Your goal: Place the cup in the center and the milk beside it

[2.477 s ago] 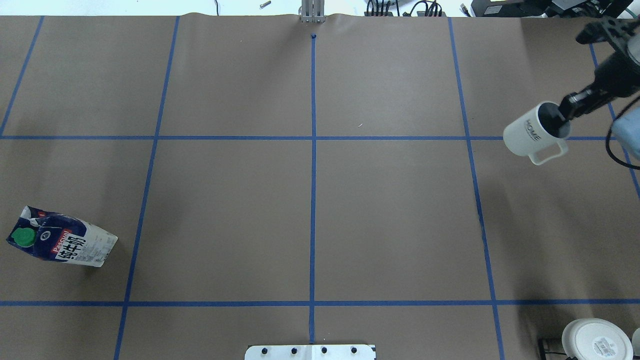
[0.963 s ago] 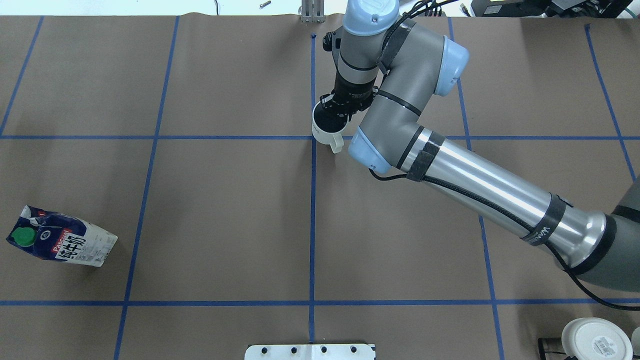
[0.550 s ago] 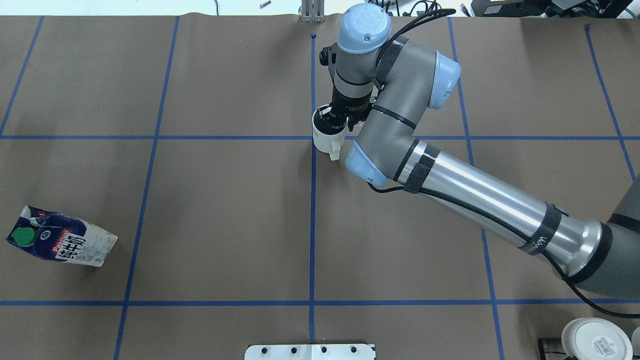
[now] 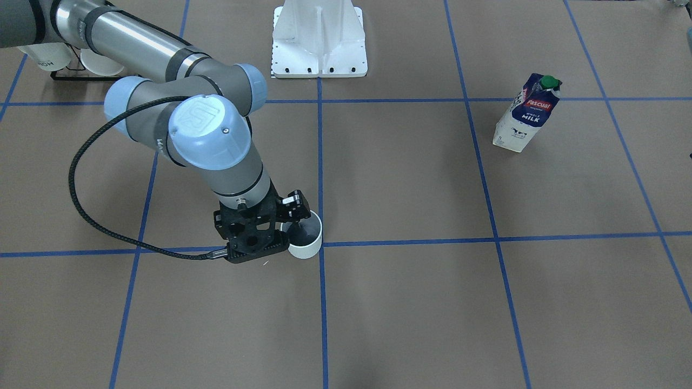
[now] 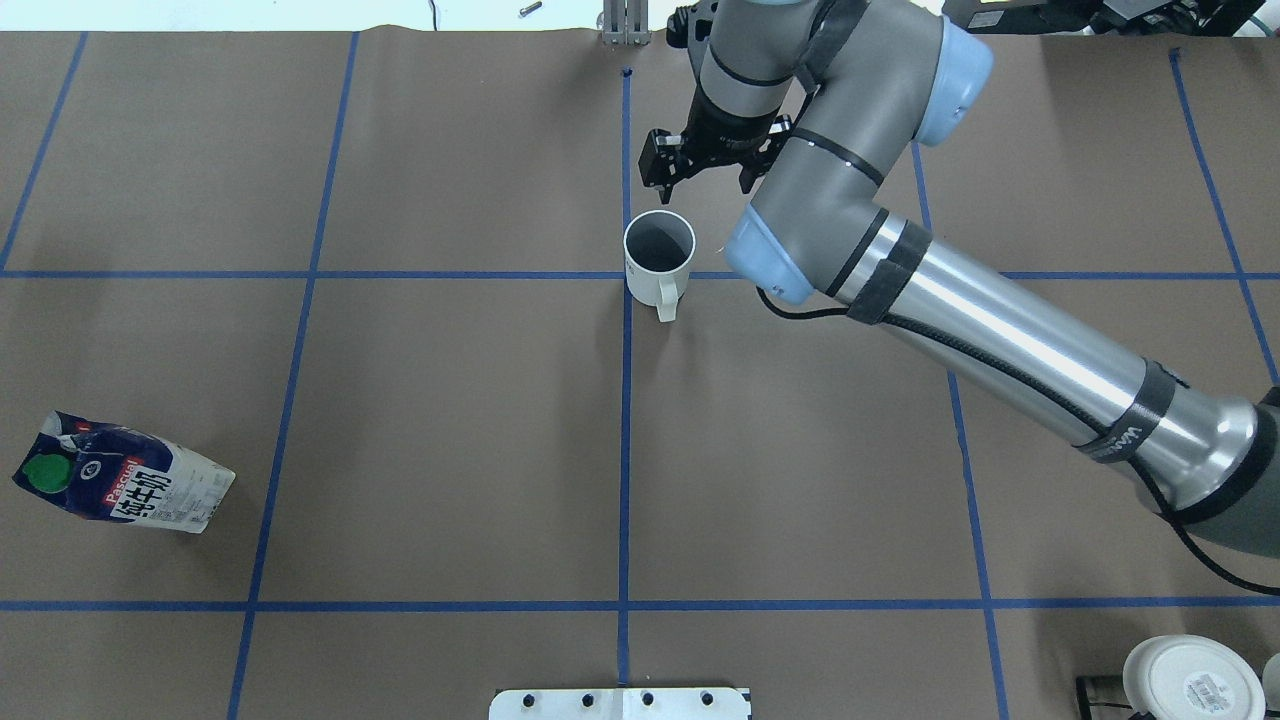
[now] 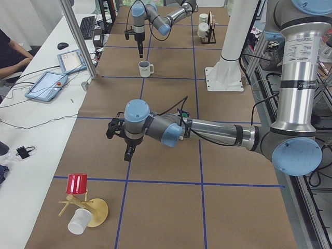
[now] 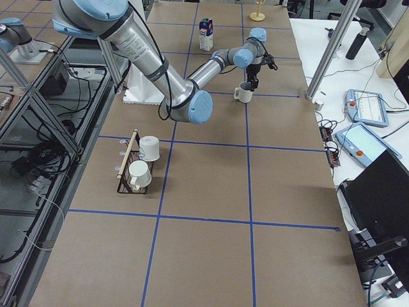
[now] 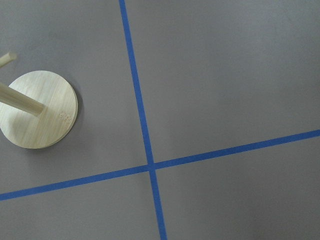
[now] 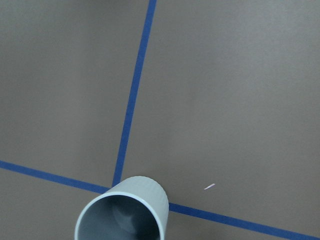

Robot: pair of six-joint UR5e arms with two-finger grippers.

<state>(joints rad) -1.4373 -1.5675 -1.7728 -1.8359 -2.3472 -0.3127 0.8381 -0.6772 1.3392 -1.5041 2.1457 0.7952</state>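
The white cup point(image 5: 659, 255) stands upright with its handle toward the robot, just right of the center, the blue tape crossing point(image 5: 627, 275). It also shows in the front view point(image 4: 304, 237) and the right wrist view point(image 9: 122, 215). My right gripper point(image 5: 697, 172) is open and empty, raised above and just beyond the cup, not touching it. The milk point(image 5: 125, 485) stands upright at the near left, also in the front view point(image 4: 527, 113). My left gripper point(image 6: 128, 153) shows only in the exterior left view, and I cannot tell if it is open or shut.
A rack with white mugs point(image 4: 81, 62) stands at the near right, with one mug base point(image 5: 1190, 680) at the overhead view's corner. A wooden stand point(image 6: 88, 207) with a red cup point(image 6: 77, 183) sits off to the left; its round base point(image 8: 37, 110) shows below my left wrist.
My right gripper carried the cup from the far right to the crossing and set it down. It has now let go and moved up and away from the cup.
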